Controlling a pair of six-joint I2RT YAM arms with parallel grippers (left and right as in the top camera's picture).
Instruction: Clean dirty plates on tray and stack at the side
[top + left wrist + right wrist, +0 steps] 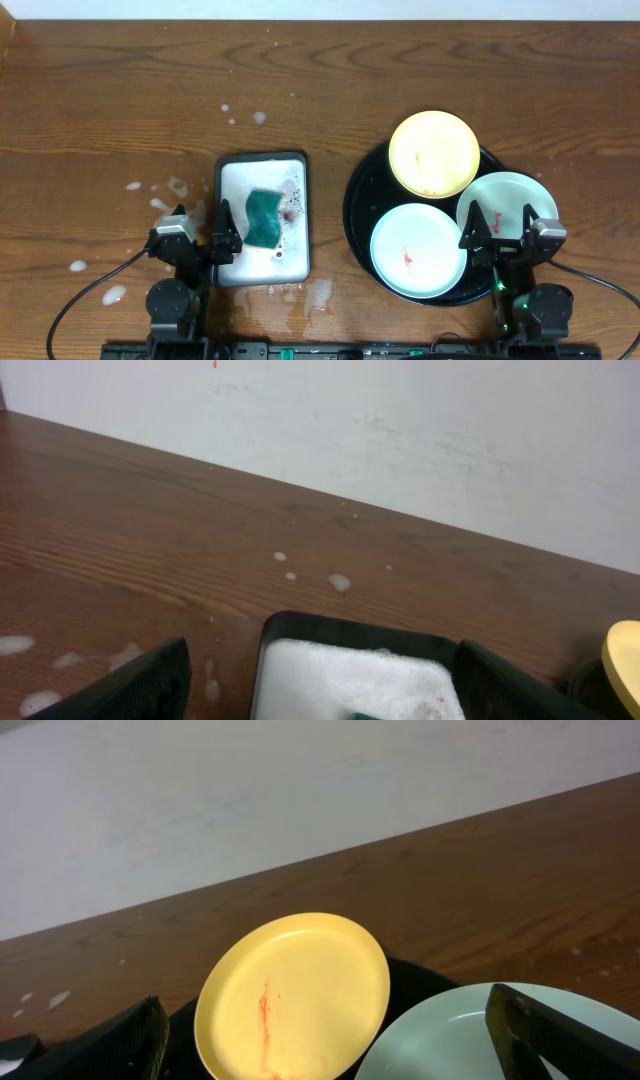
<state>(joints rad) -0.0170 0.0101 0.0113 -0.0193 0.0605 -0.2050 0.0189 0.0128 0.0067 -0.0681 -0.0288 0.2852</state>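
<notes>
The black round tray [357, 200] sits right of centre and holds three plates. The yellow plate [433, 153] is at its far side with a red smear; it also shows in the right wrist view [300, 990]. The pale blue-green plate [418, 251] with a red smear is at the front left. The pale mint-white plate [508, 202] is at the right, under my right gripper [500, 228], which is open and empty above it [470, 1040]. My left gripper [198, 235] is open and empty at the near left edge of the small white tray [262, 165].
The small white dark-rimmed tray [300, 635] holds foam and a green sponge [263, 218]. Foam and water spots [160, 190] lie on the wooden table left of and in front of it. A white wall runs behind the table.
</notes>
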